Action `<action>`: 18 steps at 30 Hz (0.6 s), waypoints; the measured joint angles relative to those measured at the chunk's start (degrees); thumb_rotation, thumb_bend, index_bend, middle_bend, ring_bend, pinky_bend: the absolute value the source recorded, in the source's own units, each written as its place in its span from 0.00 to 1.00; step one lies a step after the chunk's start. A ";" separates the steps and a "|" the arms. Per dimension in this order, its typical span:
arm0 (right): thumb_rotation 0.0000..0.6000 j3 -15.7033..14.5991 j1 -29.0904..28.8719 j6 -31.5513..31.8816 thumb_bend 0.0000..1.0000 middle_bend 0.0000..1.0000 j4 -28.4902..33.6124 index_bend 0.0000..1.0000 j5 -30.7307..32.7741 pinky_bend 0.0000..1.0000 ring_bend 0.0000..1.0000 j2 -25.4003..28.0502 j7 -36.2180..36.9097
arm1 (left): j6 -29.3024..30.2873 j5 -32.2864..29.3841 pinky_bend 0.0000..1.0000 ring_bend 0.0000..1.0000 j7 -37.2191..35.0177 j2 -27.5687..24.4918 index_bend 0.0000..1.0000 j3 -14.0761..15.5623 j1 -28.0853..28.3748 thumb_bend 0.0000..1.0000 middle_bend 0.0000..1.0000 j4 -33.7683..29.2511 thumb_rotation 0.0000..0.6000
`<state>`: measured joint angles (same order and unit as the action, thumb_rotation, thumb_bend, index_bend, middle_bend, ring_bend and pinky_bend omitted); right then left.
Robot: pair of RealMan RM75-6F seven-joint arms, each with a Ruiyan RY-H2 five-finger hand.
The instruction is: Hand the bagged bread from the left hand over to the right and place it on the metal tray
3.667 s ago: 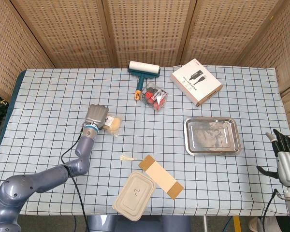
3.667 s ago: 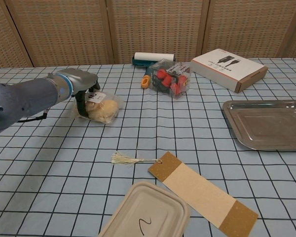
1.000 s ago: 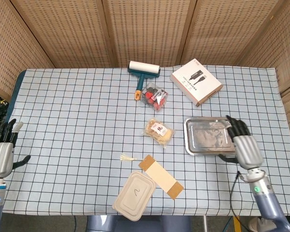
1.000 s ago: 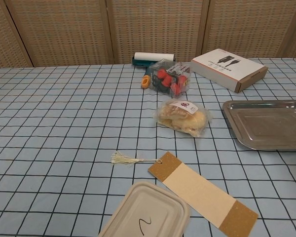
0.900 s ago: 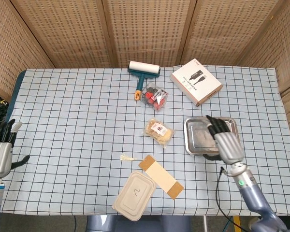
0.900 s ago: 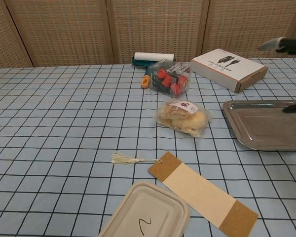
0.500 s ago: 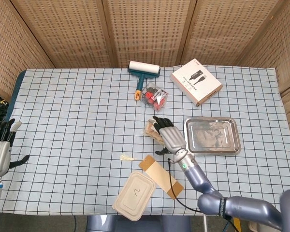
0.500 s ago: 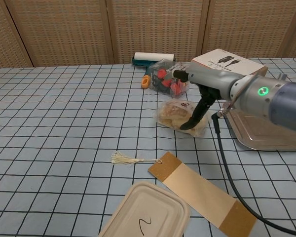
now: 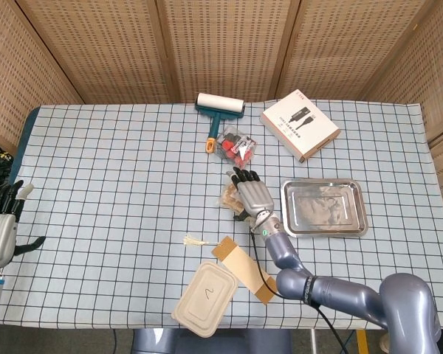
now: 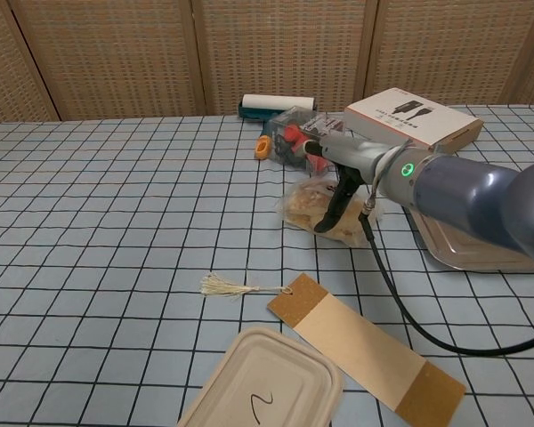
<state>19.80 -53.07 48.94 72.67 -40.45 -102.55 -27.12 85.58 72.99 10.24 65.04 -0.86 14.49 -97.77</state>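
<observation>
The bagged bread (image 9: pixel 228 197) (image 10: pixel 304 207) lies on the checked cloth near the middle of the table, just left of the metal tray (image 9: pixel 324 226). My right hand (image 9: pixel 252 197) (image 10: pixel 339 189) lies on top of the bread with its fingers stretched out toward the far side. In the chest view a dark finger curves down over the bag's front. I see no closed grip on the bag. The right forearm hides most of the tray in the chest view. My left hand (image 9: pixel 0 234) hovers off the table's left edge, fingers spread and holding nothing.
A lint roller (image 9: pixel 219 108), a clear box of red items (image 9: pixel 236 145) and a white carton (image 9: pixel 300 124) sit at the back. Near the front lie a tasselled thread (image 9: pixel 196 240), a brown paper strip (image 9: pixel 245 269) and a beige container lid (image 9: pixel 204 290).
My right hand has slid further left and forward over the bread, now covering part of it. The bread has moved right, and my left hand has opened, risen and moved away to the left.
</observation>
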 measured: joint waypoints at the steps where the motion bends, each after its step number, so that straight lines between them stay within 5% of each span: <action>1: 1.00 -0.20 0.00 0.04 0.06 0.03 -0.73 0.20 -0.15 0.21 0.00 -0.40 0.22 | -0.23 0.07 0.00 0.00 0.07 -0.02 0.00 -0.08 -0.06 0.00 0.00 -0.10 1.00; 6: 1.00 -1.56 -0.15 -0.46 0.06 0.10 -6.34 0.28 -0.77 0.29 0.05 -3.43 1.46 | -0.63 0.82 0.00 0.00 0.18 -0.33 0.00 -0.55 -0.67 0.01 0.00 -0.61 1.00; 12: 1.00 -2.30 0.16 0.90 0.12 0.50 -9.48 0.64 -2.90 0.63 0.47 -6.07 3.30 | -1.02 1.38 0.00 0.00 -0.54 -0.60 0.00 -1.24 -1.28 0.01 0.00 -0.67 1.00; 18: 1.00 -1.51 0.84 5.74 0.14 0.57 -6.11 0.72 -7.97 0.71 0.54 -5.38 5.23 | -1.39 2.26 0.00 0.00 -0.83 -0.59 0.00 -1.70 -1.75 0.01 0.00 -0.65 1.00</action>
<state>18.28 -52.23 54.68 66.56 -48.42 -107.93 -21.89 84.19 75.25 9.41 64.45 -2.56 12.74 -98.42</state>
